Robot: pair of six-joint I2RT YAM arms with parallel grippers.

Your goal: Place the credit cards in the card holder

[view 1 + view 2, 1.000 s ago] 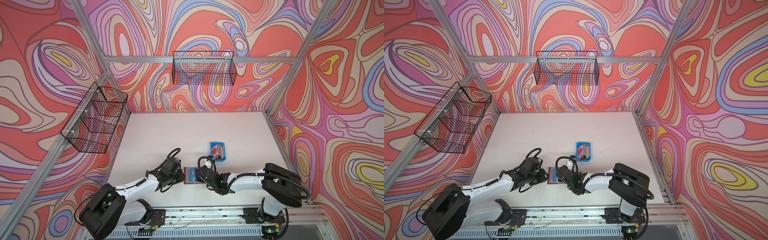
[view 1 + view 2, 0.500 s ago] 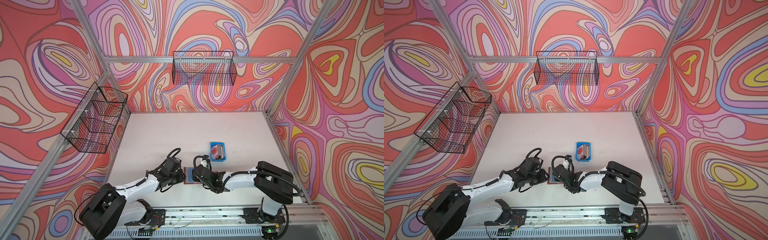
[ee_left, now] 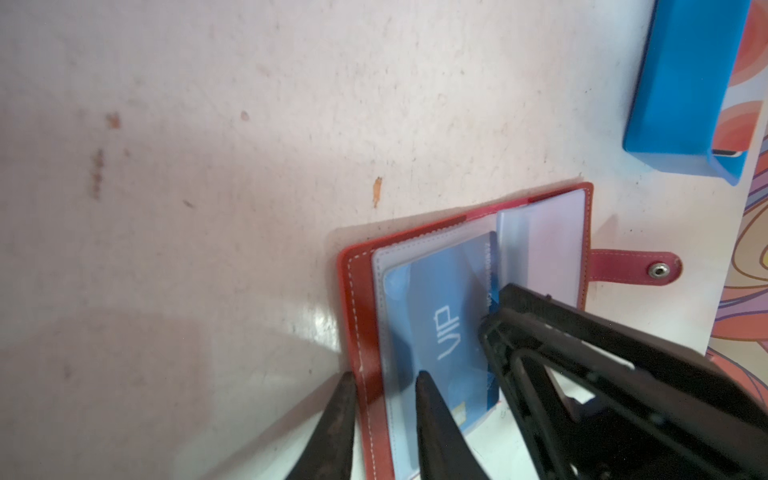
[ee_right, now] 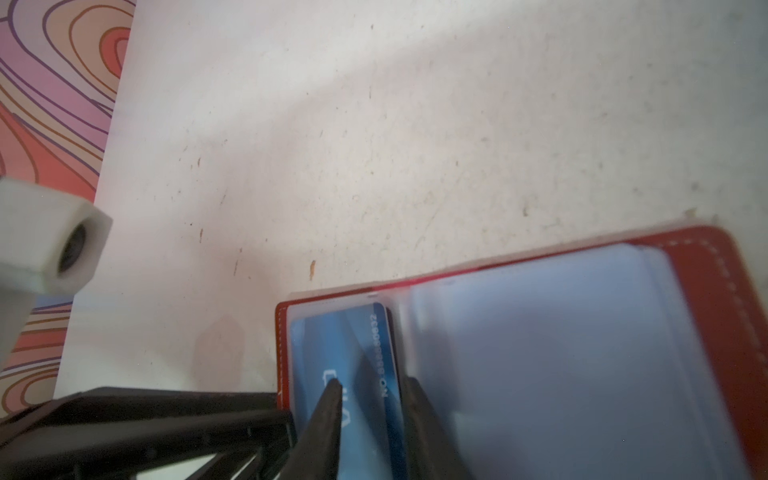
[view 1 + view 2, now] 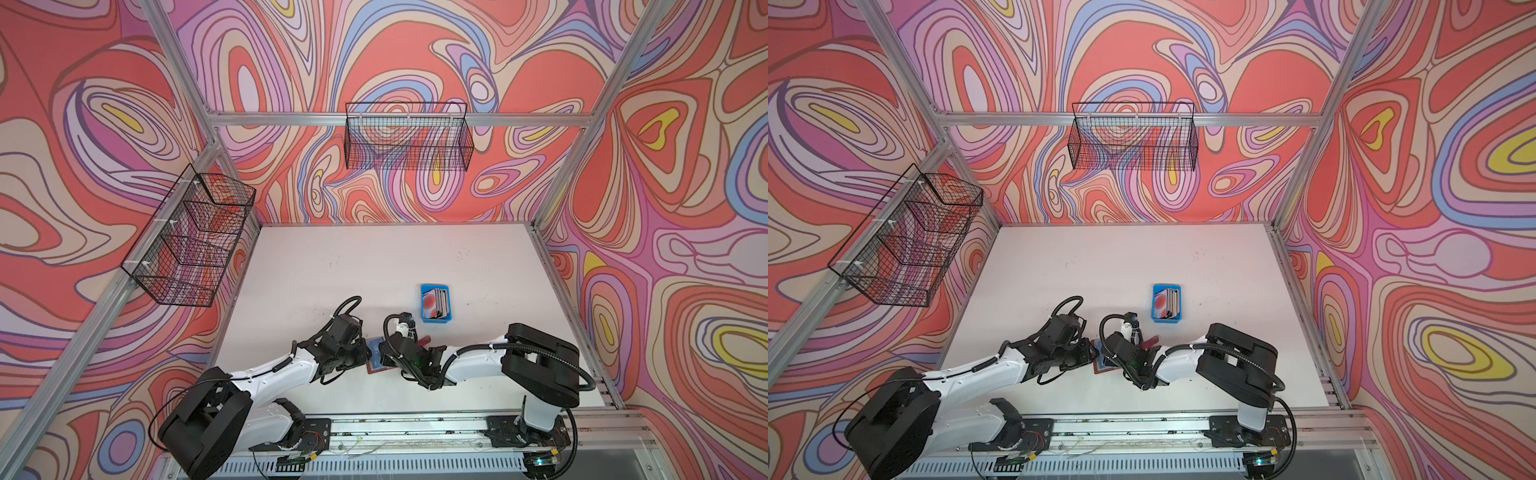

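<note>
One white table (image 5: 374,266) fills the floor of the cell. Two black wire baskets hang on the walls, one at the back (image 5: 409,143) and one at the side (image 5: 191,241). Two arms reach in from the front rail, the left arm (image 5: 274,370) and the right arm (image 5: 478,361), and their wrists meet near the table's front middle.

One blue tray (image 5: 436,318) sits just behind them. It holds a leaning stack of credit cards (image 5: 434,301), the front one white with a red circle. How many stand behind it cannot be counted.

One red card holder (image 3: 357,316) lies open and flat on the table between the two wrists. In both top views they cover much of it, but part of its red cover, part of the page inside and its snap tab (image 5: 424,341) show. One light blue card (image 3: 440,299) lies partly under a clear sleeve (image 4: 540,353) on the holder's page. It reads "VIP" in white, with "NO" and a row of digits too blurred to read along one edge.

The left gripper (image 3: 383,374) has its fingers a little apart. One tip is on the table at the cover's edge and the other is on the sleeve. The right gripper (image 4: 371,382) also has its fingers slightly apart, one tip on the card's face and the other just past the numbered edge. Its body hides the holder's lower right part in the left wrist view.
</note>
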